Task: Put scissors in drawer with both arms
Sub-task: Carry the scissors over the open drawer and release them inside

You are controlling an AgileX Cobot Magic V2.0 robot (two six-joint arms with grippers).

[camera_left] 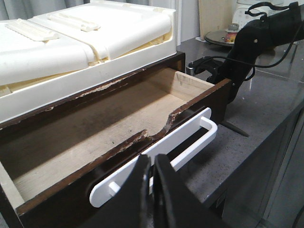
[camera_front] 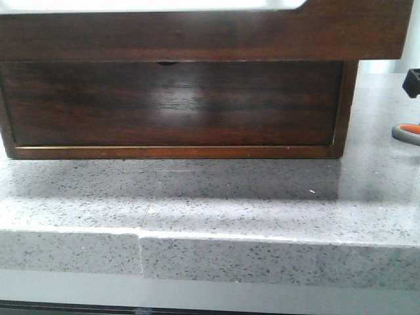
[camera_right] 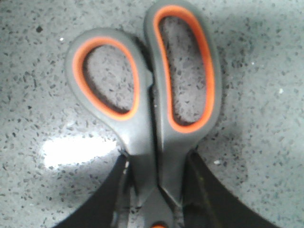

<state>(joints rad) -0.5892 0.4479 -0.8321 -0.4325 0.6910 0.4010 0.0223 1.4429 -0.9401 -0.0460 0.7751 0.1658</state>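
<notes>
The scissors (camera_right: pixel 152 104), with grey loops lined in orange, lie on the speckled counter to the right of the cabinet. One loop shows at the right edge of the front view (camera_front: pixel 407 133). My right gripper (camera_right: pixel 156 162) is shut on the scissors' neck, one finger on each side. The drawer (camera_front: pixel 197 36) is pulled out at the top of the cabinet, and its bare wooden inside (camera_left: pixel 95 128) is empty. My left gripper (camera_left: pixel 152 160) is shut in front of the drawer's white handle (camera_left: pixel 190 137).
A lower drawer front with a half-round notch (camera_front: pixel 170 105) sits under the open drawer. White foam pieces (camera_left: pixel 85 38) lie on the cabinet top. The right arm (camera_left: pixel 256 38) stands beside the cabinet's right end. The counter's front edge (camera_front: pixel 210 236) is near.
</notes>
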